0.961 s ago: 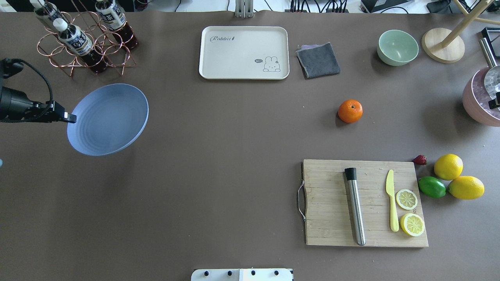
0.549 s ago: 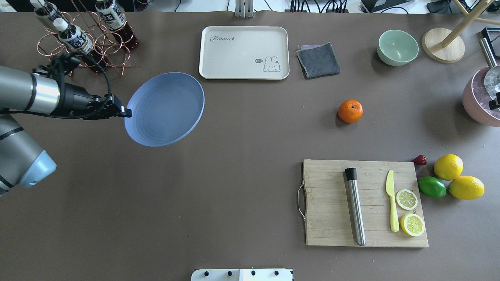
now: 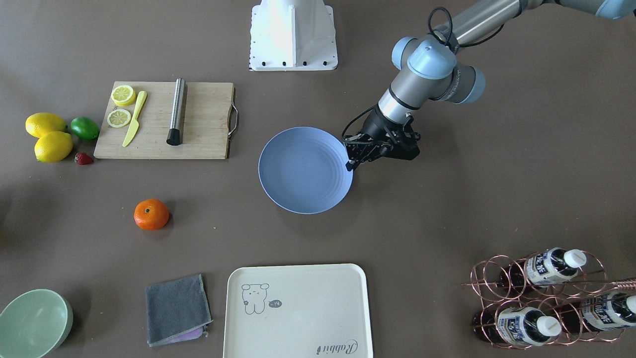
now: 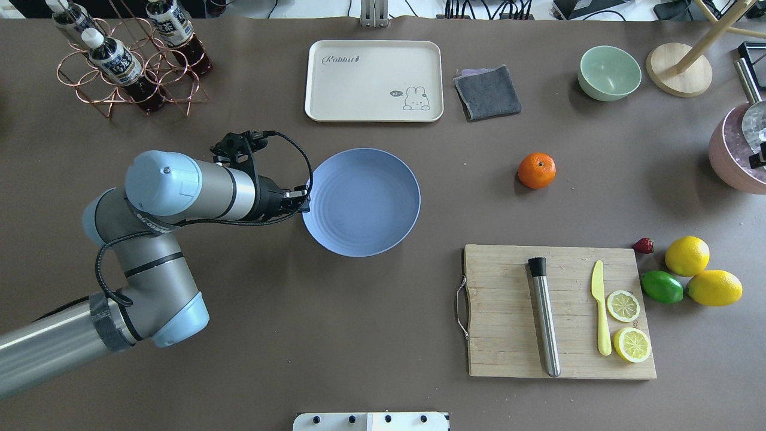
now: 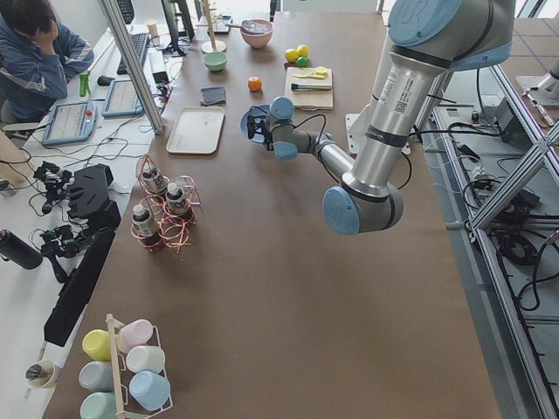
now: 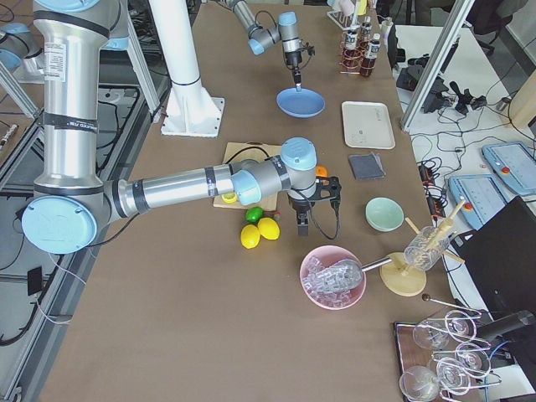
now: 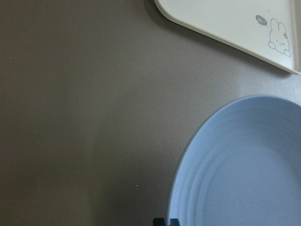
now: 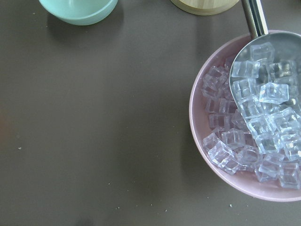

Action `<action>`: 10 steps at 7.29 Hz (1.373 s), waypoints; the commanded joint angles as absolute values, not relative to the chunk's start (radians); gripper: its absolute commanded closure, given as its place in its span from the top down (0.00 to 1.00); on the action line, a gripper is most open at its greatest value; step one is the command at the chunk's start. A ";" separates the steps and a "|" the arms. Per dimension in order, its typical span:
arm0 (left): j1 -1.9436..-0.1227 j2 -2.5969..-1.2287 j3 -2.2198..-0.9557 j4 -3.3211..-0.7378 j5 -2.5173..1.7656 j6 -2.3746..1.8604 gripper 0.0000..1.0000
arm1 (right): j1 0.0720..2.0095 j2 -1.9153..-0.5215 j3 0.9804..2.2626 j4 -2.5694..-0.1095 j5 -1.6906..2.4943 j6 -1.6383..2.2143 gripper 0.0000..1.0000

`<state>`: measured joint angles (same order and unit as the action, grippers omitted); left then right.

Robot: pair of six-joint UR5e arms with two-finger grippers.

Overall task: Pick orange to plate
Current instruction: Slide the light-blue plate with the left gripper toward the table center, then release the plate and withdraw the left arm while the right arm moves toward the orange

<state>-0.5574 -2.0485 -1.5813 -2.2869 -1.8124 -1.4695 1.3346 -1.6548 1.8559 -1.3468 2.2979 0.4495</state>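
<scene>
Orange (image 4: 536, 170) was the prize, and we read it from the fingers out: our left gripper (image 4: 306, 200) was clamped on the plate (image 4: 365, 203) at its left rim, mid-frame overhead. Round, no axis, the fruit lay well right of it, upper right. Our right gripper (image 6: 301, 226) hung nearer; its fingers we couldn't read.

Cream tray (image 4: 373, 81) beside grey cloth (image 4: 488, 92); lemons (image 4: 687, 255) beside lime (image 4: 662, 287)
</scene>
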 commanded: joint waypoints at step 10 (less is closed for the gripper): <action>-0.984 -1.826 -1.749 -2.074 -2.216 -0.934 0.98 | 1.055 -1.407 1.807 -1.359 2.131 0.719 1.00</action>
